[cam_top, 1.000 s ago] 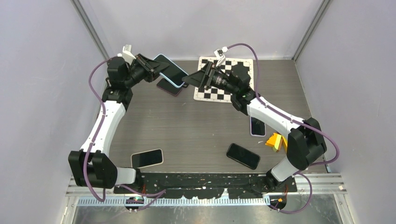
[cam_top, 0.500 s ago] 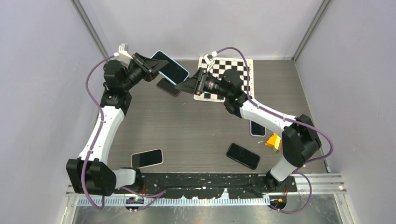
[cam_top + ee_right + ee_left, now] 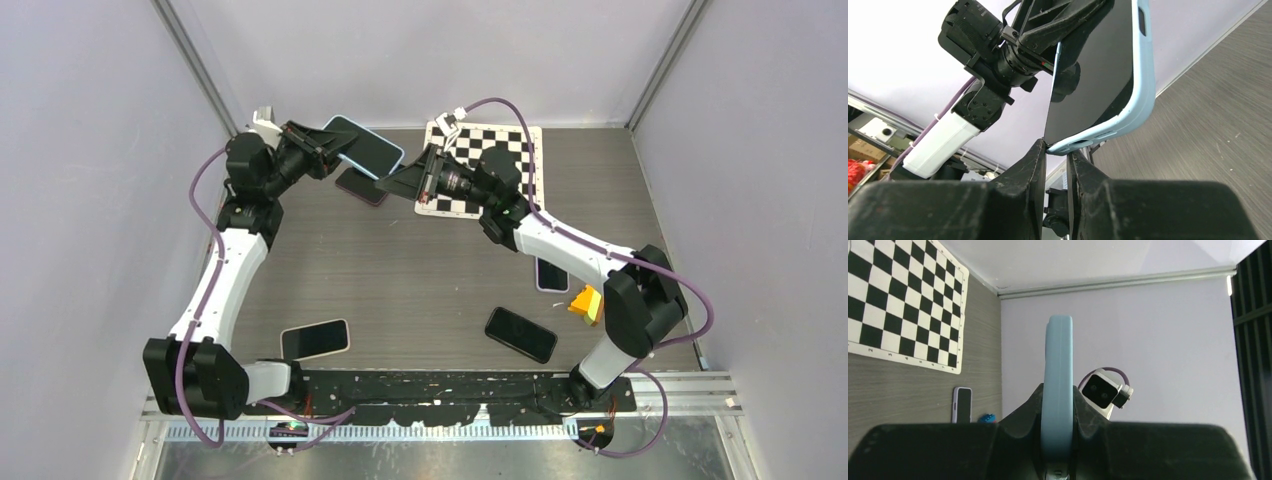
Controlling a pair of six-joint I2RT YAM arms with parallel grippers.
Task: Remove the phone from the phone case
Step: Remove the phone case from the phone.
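peel step in hand. phone [image 3: 1093, 75], inside blue phone case [image 3: 1143, 95], up in the air over far-left table [image 3: 420, 270], clamped edge-on by left gripper [image 3: 320, 150]. right gripper [image 3: 1055, 150] pinched on case's lower corner (screen facing its camera). next, likely: pry rim off, left hold firm.

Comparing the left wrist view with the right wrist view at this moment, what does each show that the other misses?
Only the left wrist view: the blue phone case seen edge-on, clamped in the left gripper, plus the checkerboard mat and another phone beyond it.
Only the right wrist view: the phone's dark screen seated in the case, and the right gripper bracketing the case's lower corner; whether it is pinching is unclear.
Both: the same cased phone, held in the air by the left gripper.
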